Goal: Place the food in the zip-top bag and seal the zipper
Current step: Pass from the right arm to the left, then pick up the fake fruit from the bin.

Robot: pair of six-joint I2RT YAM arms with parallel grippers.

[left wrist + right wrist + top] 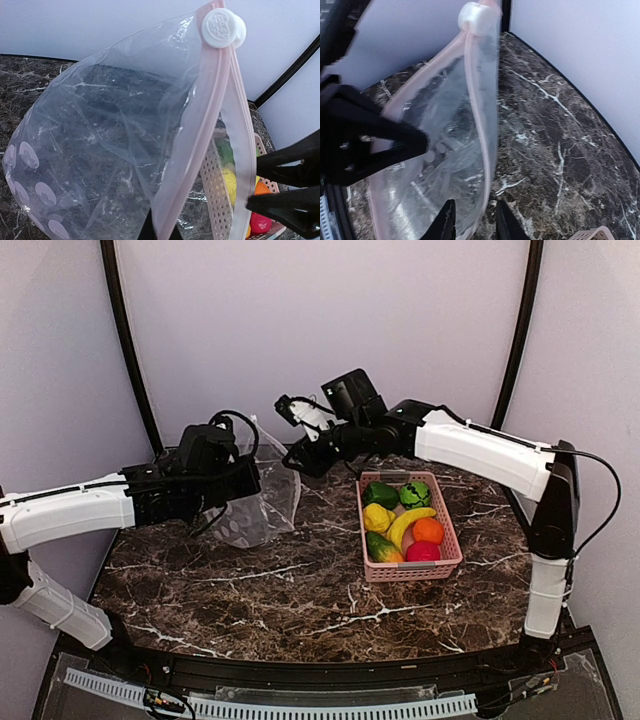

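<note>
The zip-top bag [262, 505] hangs open above the table's back left, empty, dots near its bottom [27, 155]. Its pink zipper [200, 140] carries a white slider [223, 27] at the top end. My left gripper [250, 480] is shut on one lip of the mouth [161, 232]. My right gripper [292, 458] is open, and its fingers [445, 225] straddle the other lip [479, 100]. The food lies in the pink basket [410, 570]: banana [408, 525], yellow pepper [377, 517], green pepper [380, 493], orange [428, 530], red ball [423, 552].
The dark marble table [300, 590] stretches in front of the bag and basket. Black curved poles [125, 340] and pale walls stand behind. The basket also shows through the bag mouth in the left wrist view [217, 190].
</note>
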